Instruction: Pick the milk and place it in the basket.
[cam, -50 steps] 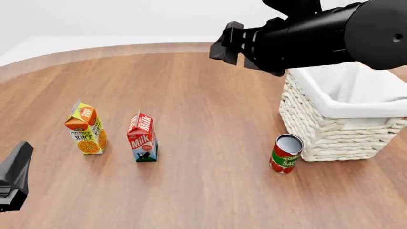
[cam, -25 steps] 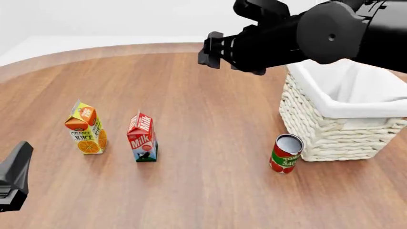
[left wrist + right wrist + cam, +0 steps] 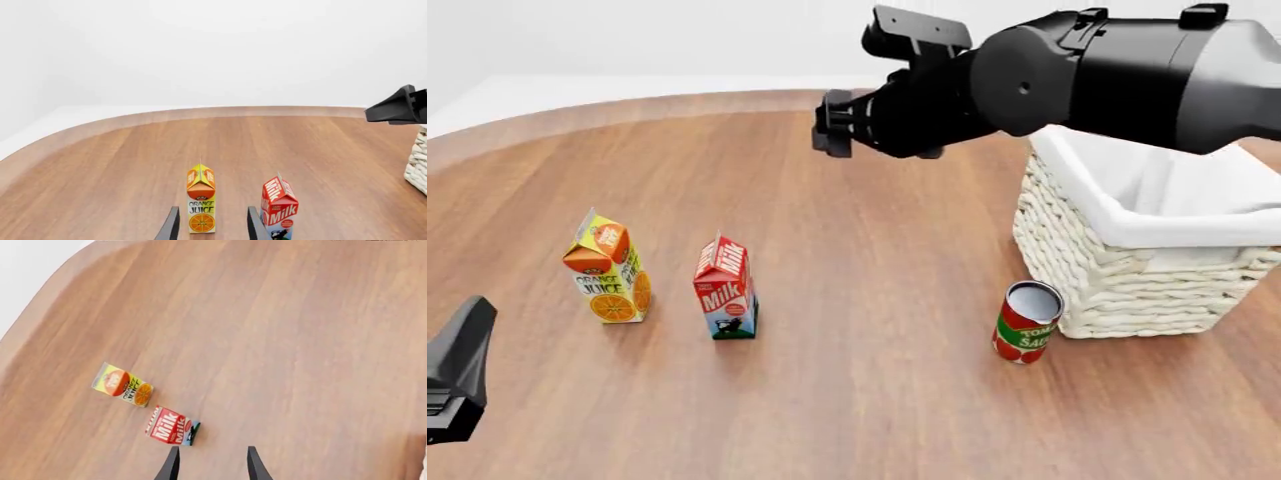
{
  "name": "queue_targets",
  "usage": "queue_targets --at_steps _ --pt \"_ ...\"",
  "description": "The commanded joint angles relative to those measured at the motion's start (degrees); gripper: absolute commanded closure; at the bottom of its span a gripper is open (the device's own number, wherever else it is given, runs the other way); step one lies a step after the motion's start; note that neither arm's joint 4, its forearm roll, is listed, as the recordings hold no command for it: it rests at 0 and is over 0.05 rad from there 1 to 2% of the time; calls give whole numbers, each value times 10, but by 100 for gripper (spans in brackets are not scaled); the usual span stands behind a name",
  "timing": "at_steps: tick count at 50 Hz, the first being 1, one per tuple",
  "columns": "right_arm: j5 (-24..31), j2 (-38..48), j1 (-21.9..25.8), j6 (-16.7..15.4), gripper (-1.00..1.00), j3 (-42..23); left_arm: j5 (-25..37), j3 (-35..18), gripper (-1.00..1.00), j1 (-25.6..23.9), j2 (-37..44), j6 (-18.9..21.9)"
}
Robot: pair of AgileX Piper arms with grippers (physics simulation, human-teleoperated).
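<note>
- Step in hand: approach. The milk (image 3: pixel 726 289) stands upright on the tabletop (image 3: pixel 868 250), just beside the juice carton (image 3: pixel 606 281), well apart from the basket (image 3: pixel 1148 240).
- The right gripper (image 3: pixel 211 462) is held high, fingers parted, empty.
- The left gripper (image 3: pixel 211 224) is parted, idle.
- Next: descent required to straddle the milk.

"Milk" on milk carton (image 3: pixel 726 288) (white lettering), "ORANGE JUICE" on juice carton (image 3: pixel 607 280), "TOMA…" on can (image 3: pixel 1025 322)

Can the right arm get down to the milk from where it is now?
Probably yes. The right gripper hangs open, high over bare table beyond the milk, and nothing lies between them. The juice stands apart on the milk's left, and the can and basket are well off to its right.
</note>
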Motion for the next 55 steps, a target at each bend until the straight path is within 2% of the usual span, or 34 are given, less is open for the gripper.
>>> queue_targets --at_steps 1,9,32,38,39,55 --pt "-8 36 3 -14 -100 -20 0 0 -100 0 0 0" --pt "-11 54 9 -9 -100 -29 0 0 -100 0 0 0" --pt "-7 107 47 52 -100 -94 0 0 -100 0 0 0" --pt "-15 115 49 83 -100 -96 0 0 -100 0 0 0" --pt "-26 120 52 127 -100 -90 0 0 -100 0 0 0" --pt "-32 119 49 132 -100 -84 0 0 -100 0 0 0"
